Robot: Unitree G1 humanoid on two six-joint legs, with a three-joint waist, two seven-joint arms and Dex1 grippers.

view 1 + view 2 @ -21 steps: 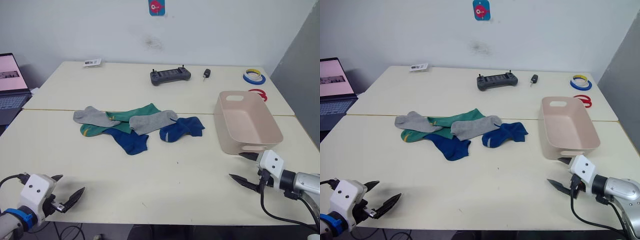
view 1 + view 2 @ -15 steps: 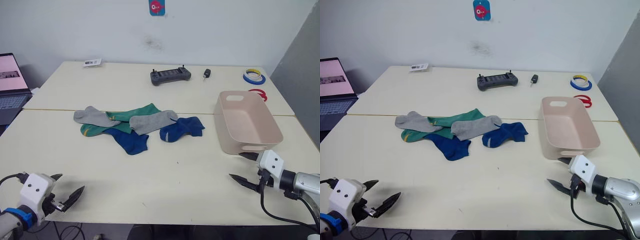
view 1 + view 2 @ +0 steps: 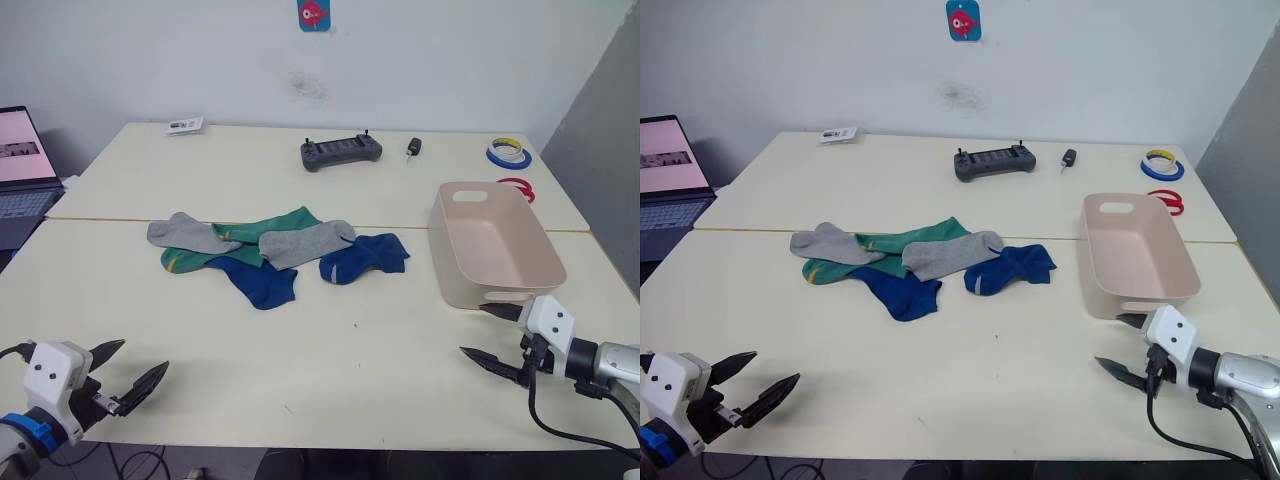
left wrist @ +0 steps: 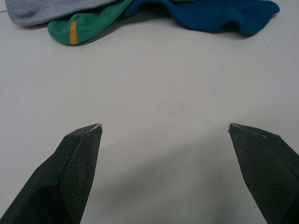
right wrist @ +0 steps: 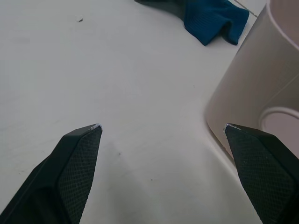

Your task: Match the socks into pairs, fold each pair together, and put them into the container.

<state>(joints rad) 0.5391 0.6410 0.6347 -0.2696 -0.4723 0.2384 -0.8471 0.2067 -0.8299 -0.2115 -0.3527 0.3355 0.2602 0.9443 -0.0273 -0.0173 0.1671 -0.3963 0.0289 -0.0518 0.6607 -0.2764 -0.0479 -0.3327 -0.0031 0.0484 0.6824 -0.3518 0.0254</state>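
Observation:
Several socks lie in a loose heap mid-table: a grey sock (image 3: 180, 232), green socks (image 3: 270, 228) with yellow marks, a second grey sock (image 3: 305, 243), and two dark blue socks (image 3: 262, 282) (image 3: 365, 256). The empty pinkish-beige container (image 3: 495, 243) stands to their right. My left gripper (image 3: 145, 354) hovers open at the near left edge, well short of the heap, and its wrist view shows the green sock's toe (image 4: 79, 29) ahead. My right gripper (image 3: 471, 329) is open just in front of the container's near end (image 5: 252, 84), holding nothing.
A laptop (image 3: 20, 170) sits at the far left. A black controller (image 3: 340, 152), a small key fob (image 3: 413, 147), tape rolls (image 3: 508, 153), red-handled scissors and a card (image 3: 184, 125) lie along the back. A seam crosses the table behind the socks.
My left gripper has turned slightly, almost in place, at the near edge. The right gripper has barely shifted. The socks and container are unmoved.

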